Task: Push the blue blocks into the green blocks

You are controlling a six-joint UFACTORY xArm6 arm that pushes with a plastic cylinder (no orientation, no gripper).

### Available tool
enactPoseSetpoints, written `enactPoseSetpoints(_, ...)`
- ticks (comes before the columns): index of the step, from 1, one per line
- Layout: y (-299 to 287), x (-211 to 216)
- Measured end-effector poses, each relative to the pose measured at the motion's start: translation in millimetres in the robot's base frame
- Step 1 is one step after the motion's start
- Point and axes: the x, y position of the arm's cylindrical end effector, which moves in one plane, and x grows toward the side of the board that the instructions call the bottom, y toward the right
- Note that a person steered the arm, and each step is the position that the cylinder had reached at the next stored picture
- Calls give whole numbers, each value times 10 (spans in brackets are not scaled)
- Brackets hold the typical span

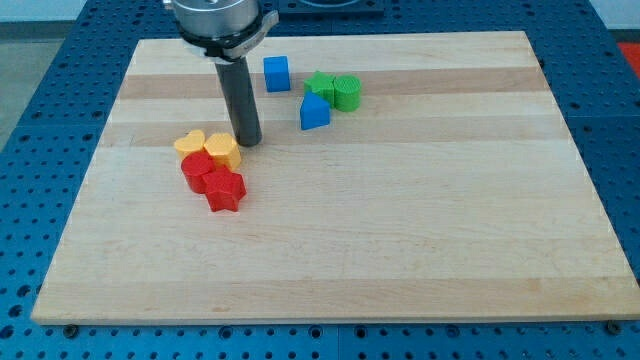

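A blue cube stands near the view's top, left of the green blocks and apart from them. A blue wedge-like block sits just below a green star-like block and touches it. A green cylinder-like block sits against the green star's right side. My tip rests on the board below and left of the blue cube, left of the blue wedge, right beside the yellow blocks.
A yellow heart-shaped block and a yellow block lie left of my tip. A red block and a red star-like block sit just below them. The wooden board lies on a blue perforated table.
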Motion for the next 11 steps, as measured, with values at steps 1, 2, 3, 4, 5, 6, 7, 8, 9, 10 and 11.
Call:
enactPoseSetpoints(1, 401, -71)
enactPoseSetpoints(2, 822, -59)
enactPoseSetpoints(3, 1016, -49)
enactPoseSetpoints(4, 1023, -63)
enactPoseSetpoints(5, 1023, -202)
enactPoseSetpoints(6, 995, -162)
enactPoseSetpoints(7, 613, -96)
enactPoseSetpoints(8, 179, -421)
enactPoseSetpoints(9, -56, -823)
enactPoseSetpoints(10, -185, -1108)
enactPoseSetpoints(11, -217, -1332)
